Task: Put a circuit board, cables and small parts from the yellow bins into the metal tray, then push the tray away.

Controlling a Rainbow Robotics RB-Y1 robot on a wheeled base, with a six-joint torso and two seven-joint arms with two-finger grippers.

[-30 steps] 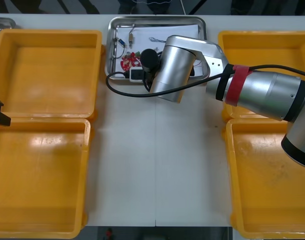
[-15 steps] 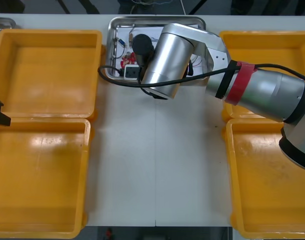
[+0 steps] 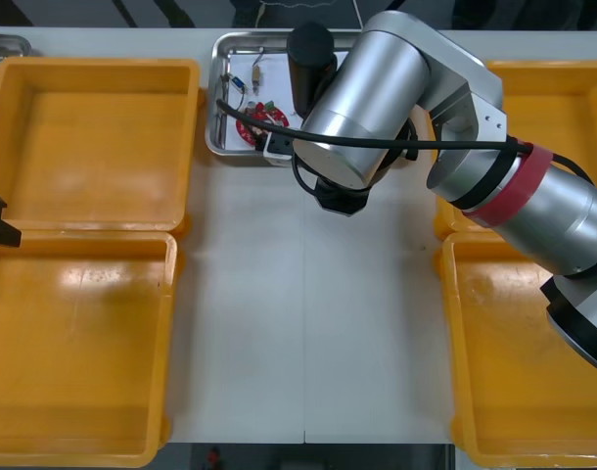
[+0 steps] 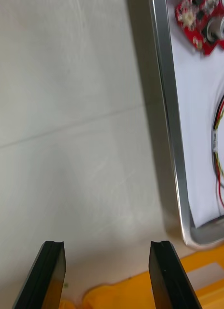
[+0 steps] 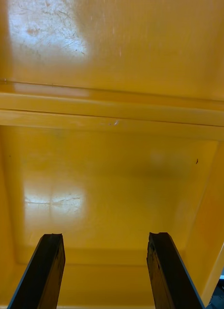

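Four yellow bins [image 3: 93, 127], one metal tray [image 4: 166, 96] with one circuit board [image 4: 194, 17]; right tool [image 4: 107, 246] beside it and left tool [image 5: 105, 237] both released.

The tray [image 3: 242, 38] sits at the tabletop's [image 3: 308, 323] far edge, between the far bins [image 3: 83, 147]; two bins line each side. A circuit board [image 3: 254, 122] lies in the tray's left part, cables [image 3: 238, 83] beside it.

Right arm [image 3: 396, 88] hides much of the metal tray [image 3: 245, 36] — circuit board [image 3: 256, 122] partly too.

Bright light leaves glare patches on the yellow bins [image 5: 112, 183].
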